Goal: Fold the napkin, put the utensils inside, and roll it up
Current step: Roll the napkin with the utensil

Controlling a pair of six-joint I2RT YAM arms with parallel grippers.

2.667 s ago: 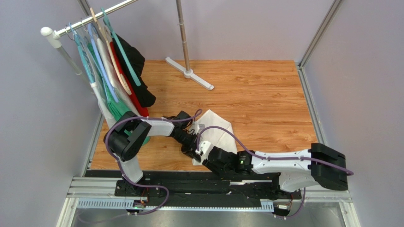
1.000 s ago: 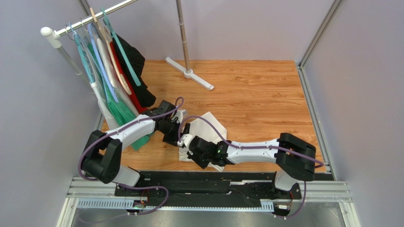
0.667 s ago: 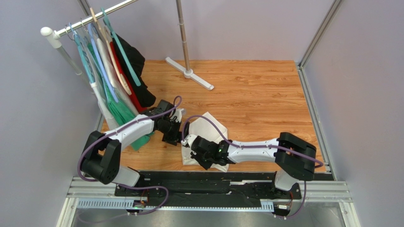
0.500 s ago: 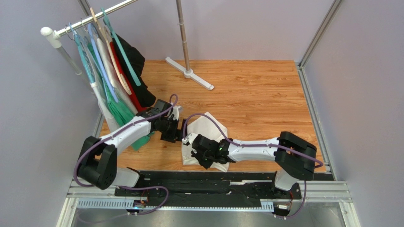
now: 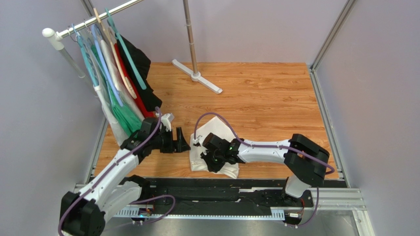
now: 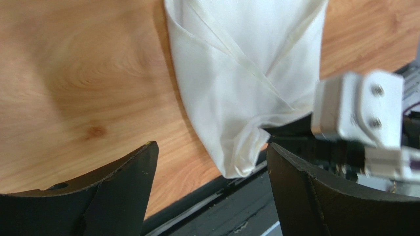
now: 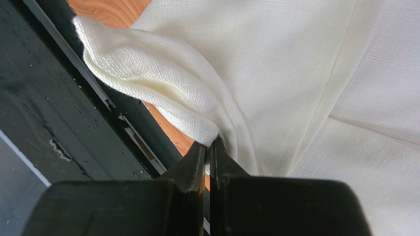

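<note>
The white napkin [image 5: 217, 130] lies rumpled and partly folded on the wooden table near its front edge, also seen in the left wrist view [image 6: 236, 73]. My right gripper [image 5: 206, 159] is shut at the napkin's near edge. In the right wrist view its fingertips [image 7: 209, 146] pinch a raised fold of the cloth [image 7: 276, 73] just over the black rail. My left gripper [image 5: 183, 140] stands open to the left of the napkin, apart from it, with nothing between its fingers [image 6: 212, 145]. The utensils are out of view.
A clothes rack with hangers and garments [image 5: 118, 73] stands at the back left, with a green cloth [image 5: 125, 118] hanging close to my left arm. A stand's white foot [image 5: 197, 76] rests at the back. The black rail [image 5: 207, 189] runs along the table's near edge.
My left arm has drawn back to the left, away from the napkin, its gripper now open. The right gripper has closed at the napkin's near edge. Earlier the napkin shifted left.
</note>
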